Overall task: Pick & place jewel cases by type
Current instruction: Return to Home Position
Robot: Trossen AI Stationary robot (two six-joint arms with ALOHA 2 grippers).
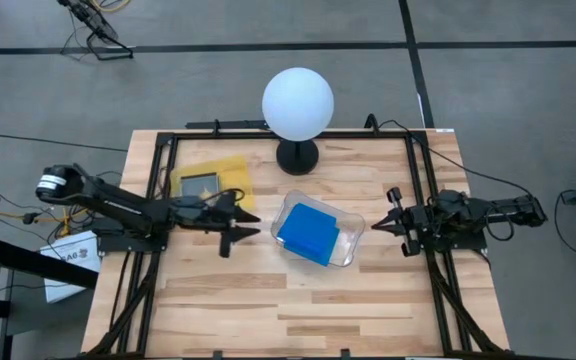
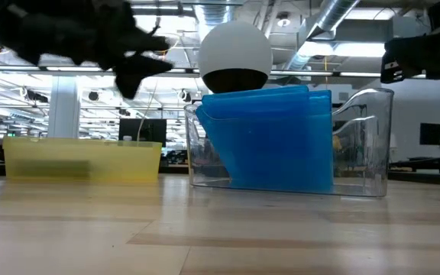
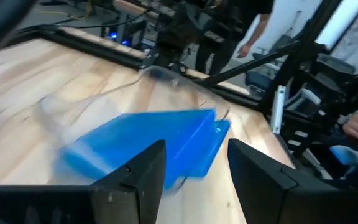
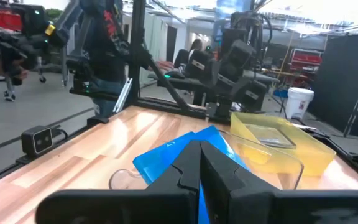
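Note:
A stack of bright blue jewel cases [image 1: 308, 233] lies tilted in the clear plastic tray [image 1: 352, 243] at the table's middle, its upper edges leaning toward the tray's left wall. One grey jewel case [image 1: 200, 186] lies flat in the yellow tray [image 1: 230, 166] at the far left. My left gripper [image 1: 256, 225] hovers open just left of the clear tray, above the table, with nothing between its fingers [image 3: 143, 169]; the blue cases [image 3: 148, 146] lie ahead of it. My right gripper [image 1: 376, 226] is shut and empty at the table's right edge, raised, pointing at the clear tray.
A lamp with a white globe [image 1: 298, 103] on a black foot stands at the table's far middle, behind the clear tray. Black frame rails [image 1: 423, 190] run along the table's left, right and far edges. The near half of the wooden table [image 1: 298, 310] is bare. People stand beyond the table.

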